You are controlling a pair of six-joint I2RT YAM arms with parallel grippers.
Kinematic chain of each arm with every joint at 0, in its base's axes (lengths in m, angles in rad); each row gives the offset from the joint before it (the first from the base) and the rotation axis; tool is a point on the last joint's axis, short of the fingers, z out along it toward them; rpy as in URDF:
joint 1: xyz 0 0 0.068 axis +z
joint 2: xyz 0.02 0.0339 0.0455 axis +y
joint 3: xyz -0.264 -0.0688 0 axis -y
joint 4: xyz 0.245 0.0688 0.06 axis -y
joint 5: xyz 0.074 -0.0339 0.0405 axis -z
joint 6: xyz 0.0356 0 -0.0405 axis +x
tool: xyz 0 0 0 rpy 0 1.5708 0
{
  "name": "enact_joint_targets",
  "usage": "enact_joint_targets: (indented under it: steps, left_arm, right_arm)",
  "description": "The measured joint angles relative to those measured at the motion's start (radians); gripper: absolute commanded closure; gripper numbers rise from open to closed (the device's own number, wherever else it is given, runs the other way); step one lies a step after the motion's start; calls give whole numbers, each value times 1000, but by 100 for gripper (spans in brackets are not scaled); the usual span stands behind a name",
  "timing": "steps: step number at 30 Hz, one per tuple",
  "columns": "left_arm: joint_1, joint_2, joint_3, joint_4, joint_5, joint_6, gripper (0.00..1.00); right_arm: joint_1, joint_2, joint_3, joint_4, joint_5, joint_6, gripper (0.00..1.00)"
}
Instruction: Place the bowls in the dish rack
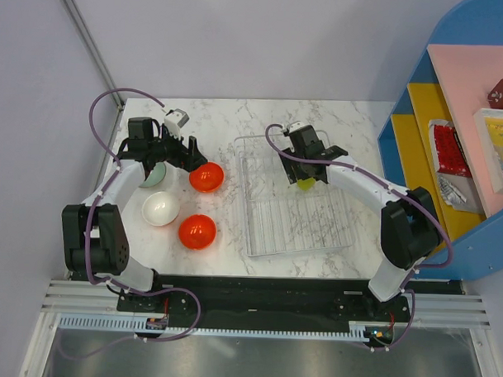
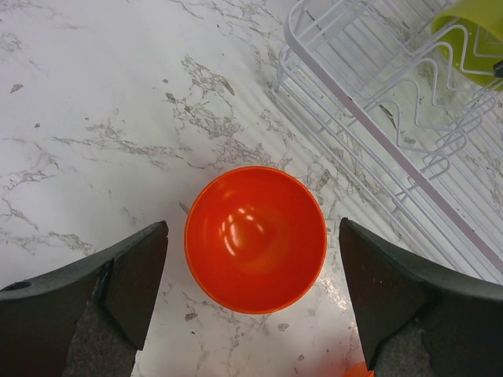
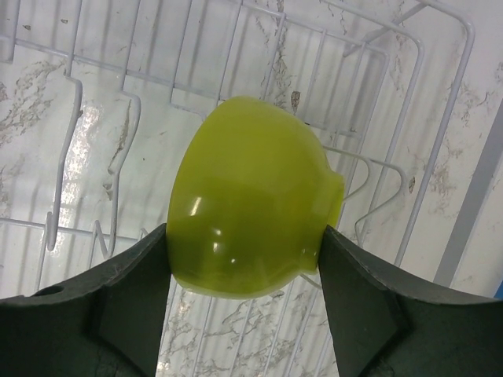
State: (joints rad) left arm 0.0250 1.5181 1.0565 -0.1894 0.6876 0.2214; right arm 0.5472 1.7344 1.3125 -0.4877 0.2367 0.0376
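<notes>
Reading from the left, what does the left claw [image 2: 251,226] face? (Student)

Its jaws stand wide and hold nothing. A red-orange bowl [image 2: 255,239] sits upright on the worktop [image 2: 94,102] directly below, centred in the gap and touching neither finger. Being round, it offers no long axis, so I judge a straight descent would suffice. A white bowl [image 1: 161,208] and a second red-orange bowl [image 1: 197,231] lie nearer the arm bases. A pale mint bowl [image 1: 157,177] shows only as a sliver under the left arm, so its pose cannot be told. (Tutor)

And further right? (Student)

The dish rack [image 1: 291,227] lies just right of those bowls, its long axis running near to far. The right claw [image 3: 244,229] is closed on the lime-green bowl [image 3: 251,196], pinching its outer wall. The bowl is tipped on its side over the far half of the rack. Whether it touches the ribs is probably not decidable from these views. (Tutor)

Which arm serves the remainder? (Student)

The left, in my judgement. Every loose bowl lies on its side of the rack, so each must travel rightward. No bowl is visibly seated yet. (Tutor)
</notes>
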Motion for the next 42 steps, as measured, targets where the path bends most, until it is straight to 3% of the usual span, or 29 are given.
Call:
enact_joint_targets:
  steps: [3,4,6,7,9,12,32,36,42]
  left_arm:
    - [0,0,0,0,1,0,5]
    - [0,0,0,0,2,0,5]
    - [0,0,0,0,2,0,5]
    - [0,0,0,0,2,0,5]
    - [0,0,0,0,2,0,5]
    - [0,2,0,0,1,0,5]
    - [0,122,30,-54,-119,29,8]
    - [1,109,24,-122,-102,106,9]
    - [1,-59,-83,-238,-47,284,12]
  right_arm:
    - [0,0,0,0,0,2,74]
    - [0,0,0,0,0,1,54]
    - [0,0,0,0,0,0,37]
    - [0,0,0,0,0,0,23]
    - [0,0,1,-1,-1,-3,12]
    - [-2,2,1,-21,-34,-13,4]
    - [1,-30,152,-98,-6,-124,2]
    - [1,-79,171,-97,-2,-145,2]
    - [1,-127,173,-97,-3,-170,2]
